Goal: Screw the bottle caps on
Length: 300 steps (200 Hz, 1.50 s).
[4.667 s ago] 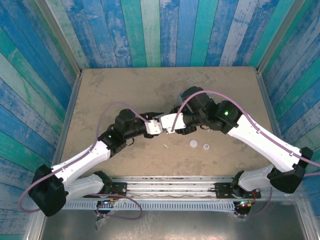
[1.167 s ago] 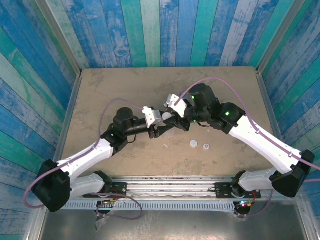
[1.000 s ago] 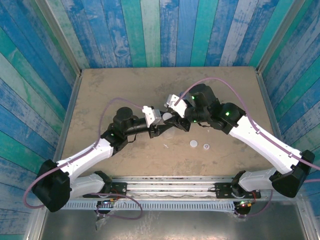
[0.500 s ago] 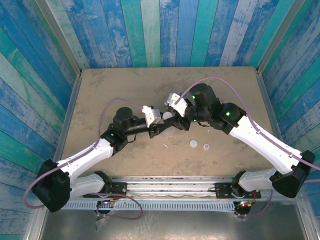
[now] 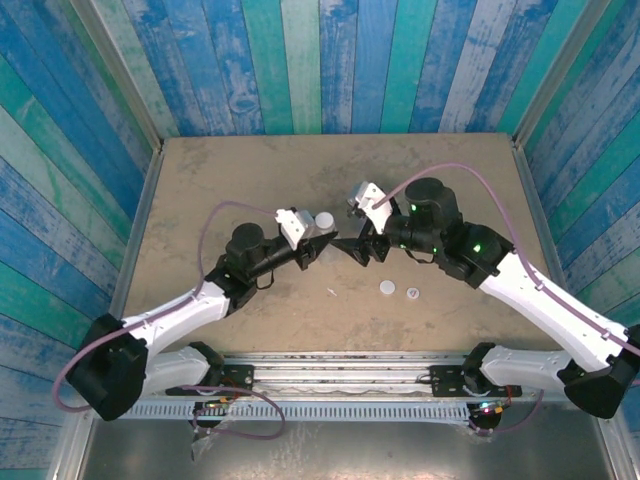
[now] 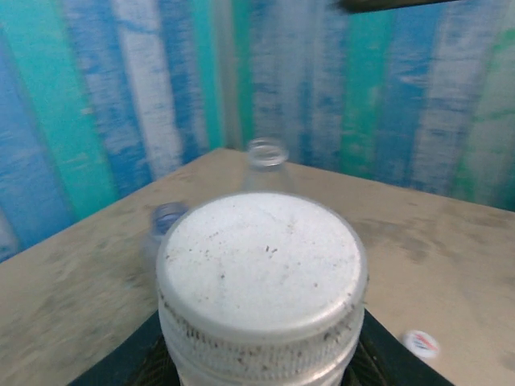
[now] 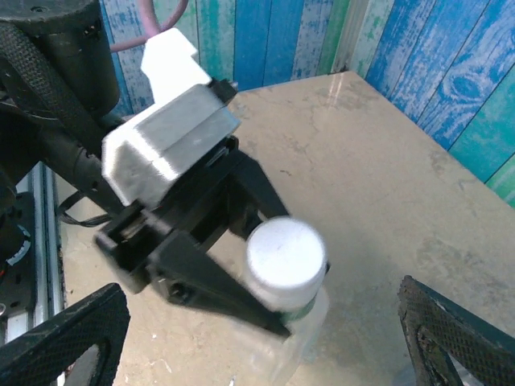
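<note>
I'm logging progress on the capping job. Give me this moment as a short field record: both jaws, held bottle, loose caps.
left gripper: jaws shut on the clear bottle
cap: white, sitting on that bottle's neck
right gripper: jaws open, holding nothing, beside the bottle
loose caps: two, lying on the table
other bottle: open-necked, standing farther back

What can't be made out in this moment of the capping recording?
The held bottle: label cut off by the right wrist view's bottom edge, covered by its cap in the left wrist view.
The far bottle and nearer bottle: blurred in the left wrist view, labels unreadable.
The loose cap: print too small in the top view.
Cap tightness: threads hidden under its rim.
</note>
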Each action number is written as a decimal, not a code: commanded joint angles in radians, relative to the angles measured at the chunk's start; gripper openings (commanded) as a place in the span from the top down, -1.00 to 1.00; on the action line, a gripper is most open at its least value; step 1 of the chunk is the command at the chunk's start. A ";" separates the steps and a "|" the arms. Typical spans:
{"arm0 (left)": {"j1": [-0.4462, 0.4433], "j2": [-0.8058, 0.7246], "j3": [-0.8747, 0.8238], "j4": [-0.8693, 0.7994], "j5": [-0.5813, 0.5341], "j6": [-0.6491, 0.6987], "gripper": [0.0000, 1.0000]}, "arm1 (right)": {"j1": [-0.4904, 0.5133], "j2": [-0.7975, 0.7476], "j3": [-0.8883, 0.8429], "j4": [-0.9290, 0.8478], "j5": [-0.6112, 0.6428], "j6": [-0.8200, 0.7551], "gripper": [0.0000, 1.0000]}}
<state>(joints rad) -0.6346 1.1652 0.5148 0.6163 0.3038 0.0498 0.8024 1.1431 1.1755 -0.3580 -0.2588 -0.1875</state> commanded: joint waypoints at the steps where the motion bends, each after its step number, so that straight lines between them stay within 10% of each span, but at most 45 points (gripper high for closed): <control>1: 0.026 0.074 -0.010 0.112 -0.256 -0.069 0.45 | -0.003 -0.012 -0.027 0.043 0.025 0.013 -0.85; 108: 0.157 0.496 0.201 0.147 -0.674 -0.178 0.62 | -0.006 -0.002 -0.094 0.076 0.052 0.025 -0.90; 300: 0.281 0.762 0.431 0.103 -0.637 -0.186 0.32 | -0.015 0.020 -0.099 0.075 0.075 0.020 -0.89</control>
<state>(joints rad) -0.3588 1.8938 0.9421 0.7227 -0.3347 -0.1131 0.7906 1.1572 1.0782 -0.2970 -0.1936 -0.1719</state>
